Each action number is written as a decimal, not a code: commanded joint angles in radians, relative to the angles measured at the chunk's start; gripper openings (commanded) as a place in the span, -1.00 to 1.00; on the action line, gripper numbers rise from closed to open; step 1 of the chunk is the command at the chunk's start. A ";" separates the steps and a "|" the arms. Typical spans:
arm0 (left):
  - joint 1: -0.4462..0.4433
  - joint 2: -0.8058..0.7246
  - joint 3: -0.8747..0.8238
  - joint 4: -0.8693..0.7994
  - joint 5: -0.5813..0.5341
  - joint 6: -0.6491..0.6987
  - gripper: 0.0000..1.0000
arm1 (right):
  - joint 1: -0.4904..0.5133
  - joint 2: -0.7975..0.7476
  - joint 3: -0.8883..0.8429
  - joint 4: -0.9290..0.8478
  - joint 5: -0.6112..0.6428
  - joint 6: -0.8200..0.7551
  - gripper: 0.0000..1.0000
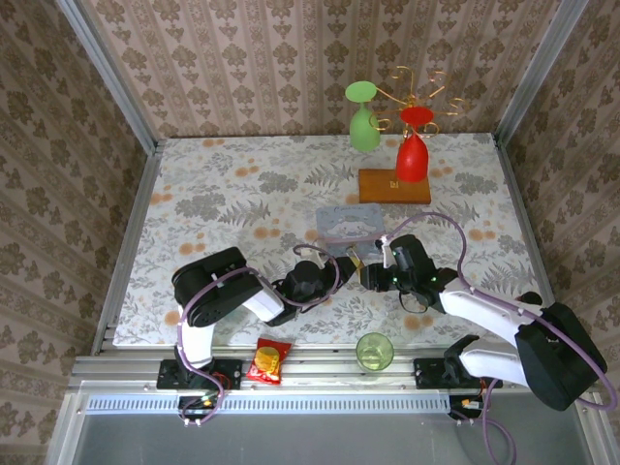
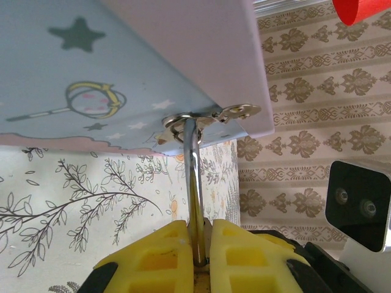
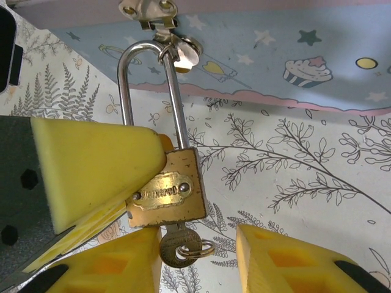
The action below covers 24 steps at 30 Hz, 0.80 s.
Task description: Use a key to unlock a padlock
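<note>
Left gripper (image 2: 198, 231): clenched on the small brass padlock (image 3: 168, 192), silvery-shackled, frame centre.
Right gripper (image 3: 198, 238): jaws apart around the inserted brass-coloured key (image 3: 174, 249), lower centre.

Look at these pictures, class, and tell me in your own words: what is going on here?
A padlock hangs by its shackle from the hasp of a pale blue tin. The left gripper is shut on the padlock, steadying it. A key sits in the keyhole at the bottom, and the right gripper is open, its fingers either side of the key. Whether the lock has released cannot be told.
</note>
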 commanded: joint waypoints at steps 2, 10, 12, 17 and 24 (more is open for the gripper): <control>0.001 -0.048 -0.018 0.076 0.005 0.000 -1.00 | 0.019 -0.024 0.021 -0.049 0.115 -0.013 -0.23; 0.000 -0.063 -0.015 0.076 0.014 -0.004 -1.00 | 0.107 -0.027 0.052 -0.104 0.288 -0.102 -0.14; 0.000 -0.071 -0.016 0.076 0.016 -0.002 -1.00 | 0.118 -0.022 0.057 -0.101 0.267 -0.109 -0.11; 0.000 -0.085 -0.026 0.076 0.012 -0.003 -1.00 | 0.136 -0.048 0.041 -0.079 0.274 -0.128 -0.18; -0.022 -0.117 -0.011 0.073 0.025 -0.010 -1.00 | 0.200 -0.023 0.071 -0.078 0.384 -0.201 -0.32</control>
